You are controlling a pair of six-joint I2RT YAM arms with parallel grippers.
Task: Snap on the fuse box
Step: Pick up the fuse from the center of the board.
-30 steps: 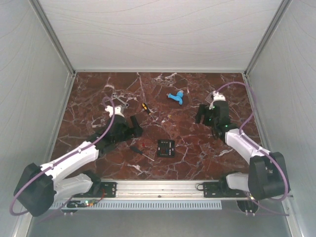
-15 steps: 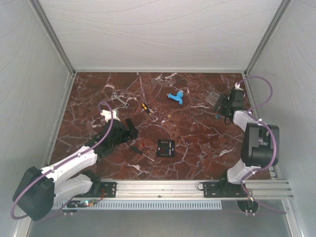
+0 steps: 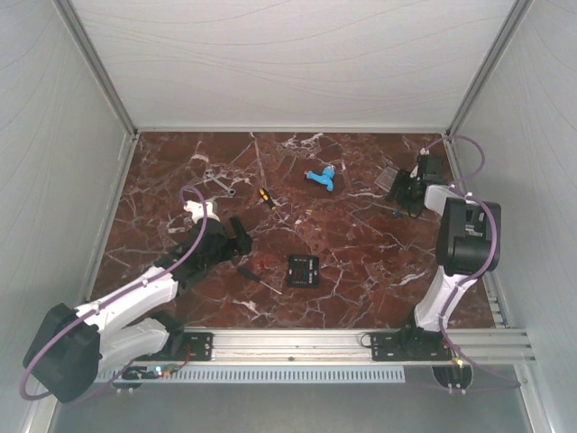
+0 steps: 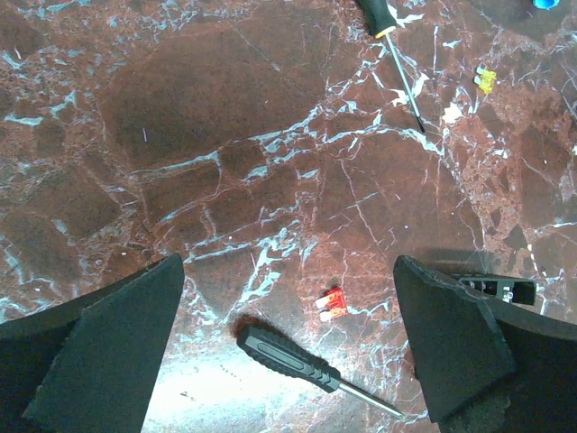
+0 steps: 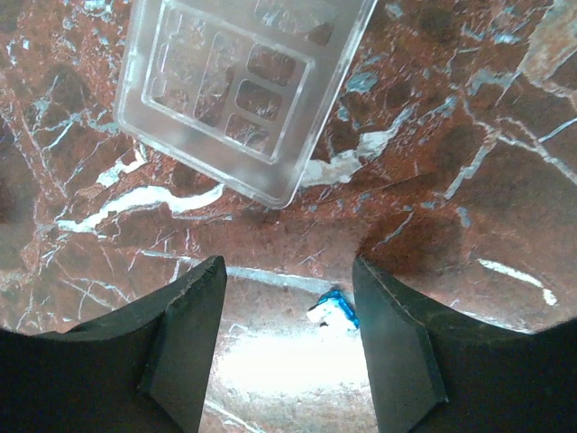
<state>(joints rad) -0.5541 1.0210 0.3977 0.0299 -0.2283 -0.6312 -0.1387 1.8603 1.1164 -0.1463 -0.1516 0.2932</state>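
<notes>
The fuse box (image 3: 304, 270) lay flat on the marble table (image 3: 361, 262), in the middle of the near half, between the two arms. It was a small black square, its top uncovered, with tiny coloured specks showing in rows inside; finer detail was too small to make out from the top view. Its clear cover (image 5: 243, 90) was well apart from it, at the far right of the table: a transparent square of plastic lying flat, with a raised rim and a grid of moulded rectangular recesses through which the marble showed.

The right end effector (image 5: 288, 271) hung just on the near side of that cover, its fingers spread and not touching the cover. A small blue fuse (image 5: 338, 308) lay on the table between the fingers.

Just left of the fuse box lay a thin black-handled screwdriver (image 4: 288, 356), with a small red fuse (image 4: 334, 304) just beside it. The left end effector (image 4: 288, 271) hovered over these two, fingers spread wide and holding nothing.

Farther off lay a second screwdriver (image 4: 388, 27) with a yellow band on its handle, a yellow fuse (image 4: 485, 81), a light-blue plastic piece (image 3: 322, 178) and a metal wrench (image 3: 219, 183).
</notes>
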